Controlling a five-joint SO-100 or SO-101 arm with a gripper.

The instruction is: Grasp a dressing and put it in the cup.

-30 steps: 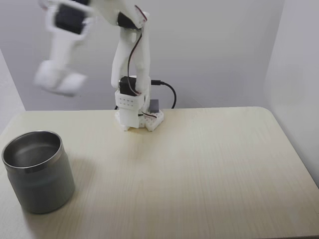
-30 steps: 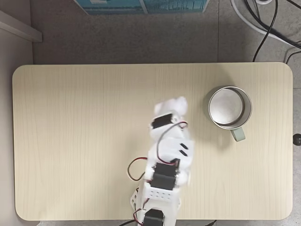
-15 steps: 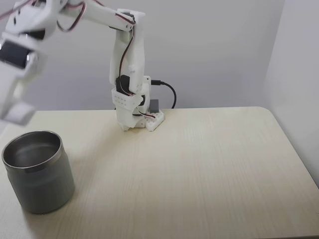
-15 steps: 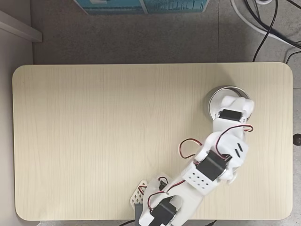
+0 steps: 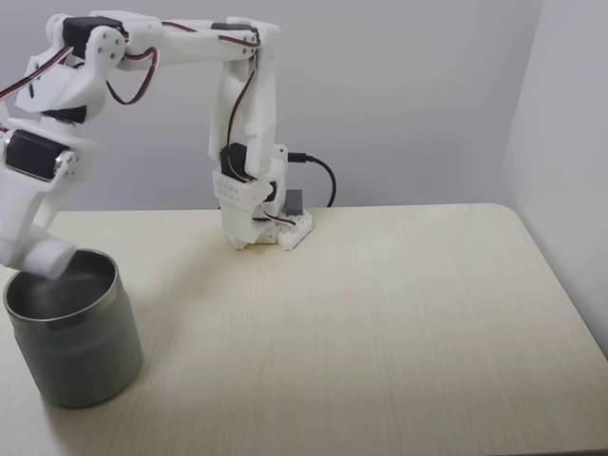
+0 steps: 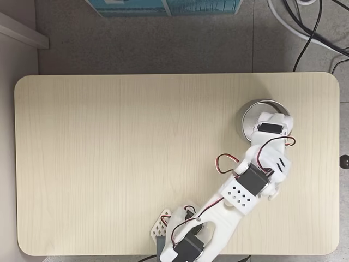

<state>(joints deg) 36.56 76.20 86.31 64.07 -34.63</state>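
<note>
Table [image 6: 109,164] is pale wood-grain, bare apart from the arm's base and the cup. Grey wall behind it in a fixed view; grey floor beyond the far edge in the top-down fixed view, with black cables [image 6: 316,27] near the far right corner and a blue box [image 6: 163,6] at the frame's top. No writing I can read on it.

Cup [image 5: 74,328] sits at the table's left edge near the front corner in the side-on fixed view; from above it is near the right edge [image 6: 248,117], partly covered by the arm's wrist. Nothing else stands between base and cup.

Arm [image 5: 242,133] rises from its base at the back edge, upper link upright, forearm stretched level toward the cup, wrist bent steeply down. Gripper [image 5: 43,255] hangs just over the cup's mouth, its tip at the rim.

A white lump at the tip may be the dressing or a finger; I cannot tell which, nor how wide the claw stands.
</note>
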